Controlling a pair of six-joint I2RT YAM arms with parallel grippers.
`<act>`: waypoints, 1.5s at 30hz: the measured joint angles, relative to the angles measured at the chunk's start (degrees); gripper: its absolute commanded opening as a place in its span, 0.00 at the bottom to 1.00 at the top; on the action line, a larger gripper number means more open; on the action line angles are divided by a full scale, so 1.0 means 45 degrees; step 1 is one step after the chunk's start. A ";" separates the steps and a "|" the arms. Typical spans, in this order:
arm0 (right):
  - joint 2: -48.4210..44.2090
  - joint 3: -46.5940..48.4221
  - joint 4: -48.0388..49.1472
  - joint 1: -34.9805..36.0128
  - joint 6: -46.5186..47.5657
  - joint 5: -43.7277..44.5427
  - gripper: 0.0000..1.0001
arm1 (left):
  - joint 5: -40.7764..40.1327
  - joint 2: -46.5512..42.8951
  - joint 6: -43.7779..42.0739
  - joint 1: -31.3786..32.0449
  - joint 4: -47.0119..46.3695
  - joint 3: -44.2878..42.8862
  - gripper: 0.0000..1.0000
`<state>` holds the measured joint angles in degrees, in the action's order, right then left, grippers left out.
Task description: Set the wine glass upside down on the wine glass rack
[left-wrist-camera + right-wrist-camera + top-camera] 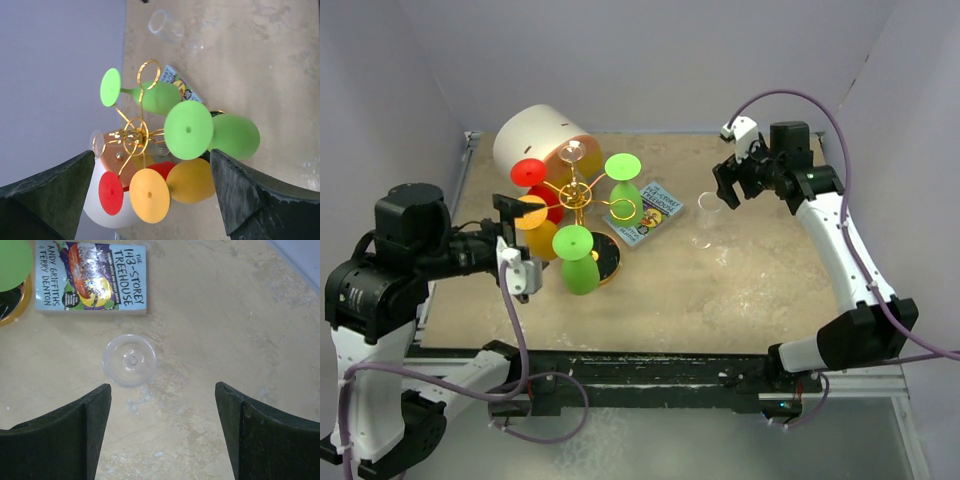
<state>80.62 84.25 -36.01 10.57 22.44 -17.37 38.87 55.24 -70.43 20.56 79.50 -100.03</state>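
Book (90,277) titled "143-Storey Treehouse"; wine glass (129,360) upright nearby; left fingers (45,200), right fingers (55,440) spread

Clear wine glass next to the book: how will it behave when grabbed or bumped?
Likely tippy: the clear wine glass stands upright on a small foot, so a side nudge may topple it. Probably slick and fragile, given its thin transparent wall. Looks light; once down, it would likely roll.

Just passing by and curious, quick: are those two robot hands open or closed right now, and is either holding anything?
Left hand: open, holding nothing.
Right hand: open, holding nothing.
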 measured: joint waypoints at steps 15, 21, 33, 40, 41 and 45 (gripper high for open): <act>0.0840 0.0257 0.0248 0.0253 -0.1224 0.0777 0.57 | -0.2793 0.0010 1.0088 -0.3099 -0.6781 0.0495 0.99; 0.1054 0.0374 0.0151 0.0471 -0.1389 0.1137 0.50 | -0.3453 0.0325 1.1511 -0.4002 -0.7495 0.0738 0.99; 0.2769 0.0495 -0.0189 0.0996 -0.1671 0.1749 0.34 | -0.4731 0.0248 1.2468 -0.4605 -0.8466 0.1632 0.99; 0.3172 0.0525 -0.0330 0.1141 -0.1753 0.2103 0.11 | -0.4750 0.0476 1.2658 -0.4906 -0.8582 0.1899 0.99; 0.3181 0.0544 -0.0335 0.1146 -0.1768 0.2176 0.08 | -0.4745 0.0505 1.2730 -0.4930 -0.8582 0.1904 0.99; 0.3191 0.0593 -0.0345 0.1151 -0.1744 0.2390 0.00 | -0.4741 0.0607 1.2876 -0.5017 -0.8621 0.1914 0.99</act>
<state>94.98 86.91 -37.56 15.75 14.59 -6.61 17.54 57.98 -12.49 -2.02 40.71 -91.42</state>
